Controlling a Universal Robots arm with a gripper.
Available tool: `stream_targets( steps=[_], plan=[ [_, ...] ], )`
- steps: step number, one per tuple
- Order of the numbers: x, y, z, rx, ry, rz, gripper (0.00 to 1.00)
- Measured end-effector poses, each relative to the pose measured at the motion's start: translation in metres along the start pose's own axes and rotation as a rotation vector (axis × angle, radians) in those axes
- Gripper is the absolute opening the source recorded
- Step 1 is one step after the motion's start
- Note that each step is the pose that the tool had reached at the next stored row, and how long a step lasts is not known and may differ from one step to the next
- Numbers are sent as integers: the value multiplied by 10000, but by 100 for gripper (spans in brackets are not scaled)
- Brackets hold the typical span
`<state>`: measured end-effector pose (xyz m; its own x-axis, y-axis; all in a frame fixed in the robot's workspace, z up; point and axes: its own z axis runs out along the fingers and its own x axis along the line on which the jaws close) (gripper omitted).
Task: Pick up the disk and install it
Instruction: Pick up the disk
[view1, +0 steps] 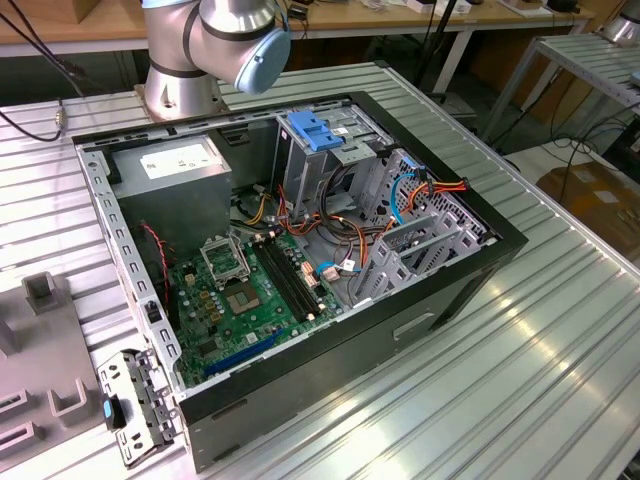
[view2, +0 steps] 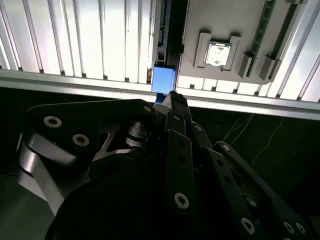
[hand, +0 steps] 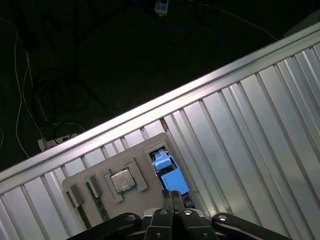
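Bright metal, matt plastic
The ribbed table (view1: 560, 350) is glossy bare aluminium. The computer case (view1: 380, 345) has matt black walls and a dull steel frame. The disk (hand: 174, 181) shows smooth blue plastic, and the gripper (view2: 172, 97) is matt black.

An open computer case (view1: 400, 330) lies on the ribbed table (view1: 520, 380).

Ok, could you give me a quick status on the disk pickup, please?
Gripper shut, well above the disk, not holding it. Disk seated in its slot in the grey holder plate, beside a processor chip. Nothing in the way.
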<state>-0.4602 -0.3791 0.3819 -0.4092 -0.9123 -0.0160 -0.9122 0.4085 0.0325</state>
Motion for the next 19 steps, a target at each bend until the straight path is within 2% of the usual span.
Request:
stream_targets(
  steps=[2,4,9,13,19],
  plan=[
    [0,0,-1,-13,26,-769,11],
    [0,0,0,-22,44,-1342,11],
    [0,0,0,-35,72,-2189,11],
    [0,0,0,-40,81,-2488,11],
    [0,0,0,-40,82,-2505,11]
  ],
)
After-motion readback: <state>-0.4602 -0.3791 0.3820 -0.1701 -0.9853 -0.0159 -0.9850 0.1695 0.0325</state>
